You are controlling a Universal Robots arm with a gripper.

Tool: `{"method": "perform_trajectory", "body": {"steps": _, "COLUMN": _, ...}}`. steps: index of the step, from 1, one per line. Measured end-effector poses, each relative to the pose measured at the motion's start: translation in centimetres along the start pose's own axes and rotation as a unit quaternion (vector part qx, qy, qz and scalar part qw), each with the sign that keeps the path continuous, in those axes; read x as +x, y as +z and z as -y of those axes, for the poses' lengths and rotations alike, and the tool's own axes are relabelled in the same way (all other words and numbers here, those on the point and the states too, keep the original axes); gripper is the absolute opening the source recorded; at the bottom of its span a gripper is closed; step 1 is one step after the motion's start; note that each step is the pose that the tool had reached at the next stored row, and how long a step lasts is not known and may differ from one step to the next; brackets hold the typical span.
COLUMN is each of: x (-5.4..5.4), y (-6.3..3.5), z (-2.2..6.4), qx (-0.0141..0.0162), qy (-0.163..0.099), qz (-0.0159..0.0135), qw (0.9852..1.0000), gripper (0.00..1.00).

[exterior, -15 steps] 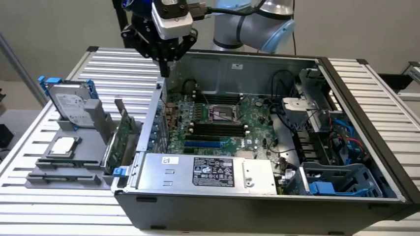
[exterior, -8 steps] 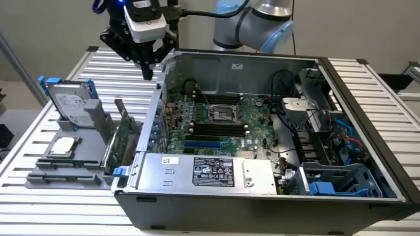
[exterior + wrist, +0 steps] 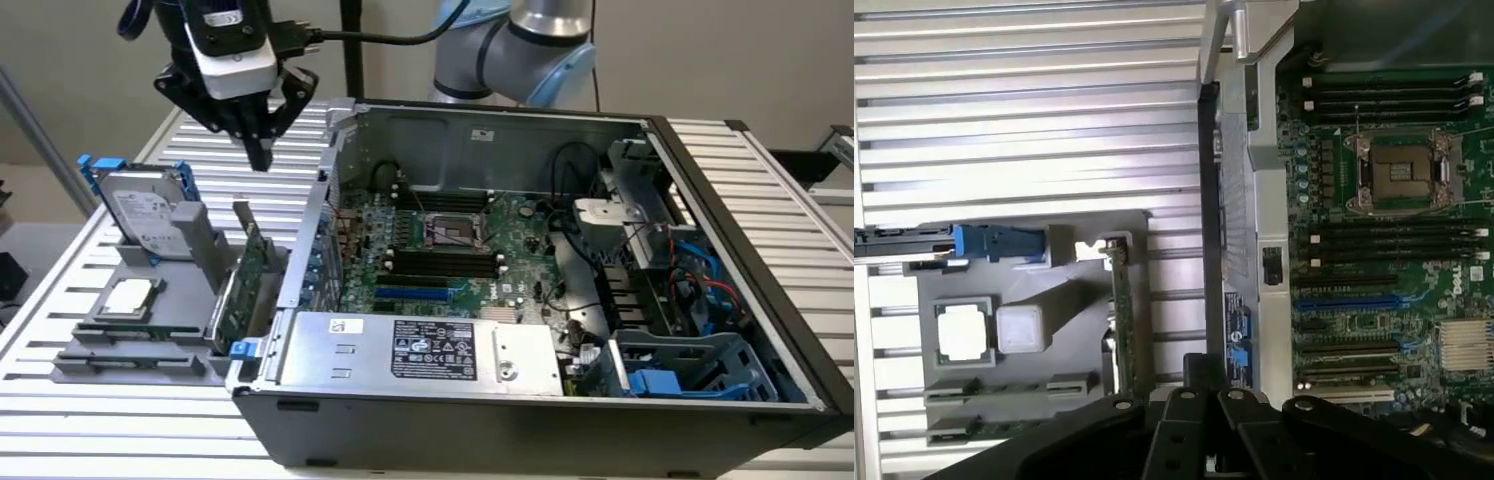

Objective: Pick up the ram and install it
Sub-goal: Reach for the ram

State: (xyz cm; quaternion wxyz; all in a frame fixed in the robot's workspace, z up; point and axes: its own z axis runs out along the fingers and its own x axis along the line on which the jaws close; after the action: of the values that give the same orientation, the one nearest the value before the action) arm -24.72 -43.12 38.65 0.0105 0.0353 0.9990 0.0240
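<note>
My gripper hangs above the slatted table, beyond the grey parts holder and outside the open computer case. Its fingers come together to a point with nothing between them. In the wrist view the gripper is over the strip between the holder and the case wall. The ram is a thin dark-green stick standing on edge in a front slot of the holder, well apart from the gripper. The wrist view looks down on the ram edge-on. Black memory slots lie empty on the motherboard beside the processor socket.
The holder also carries a hard drive, a square silver processor chip and an upright green expansion card. A power supply fills the case's near side. Cables and drive bays crowd the exterior view's right.
</note>
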Motion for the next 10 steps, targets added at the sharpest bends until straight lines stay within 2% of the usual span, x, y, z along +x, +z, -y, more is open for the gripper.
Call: {"method": "perform_trajectory", "body": {"steps": 10, "x": 4.0, "y": 0.59, "z": 1.34, "qx": 0.0002, "qy": 0.000, "qz": 0.0000, "qw": 1.0000, "gripper": 0.00}}
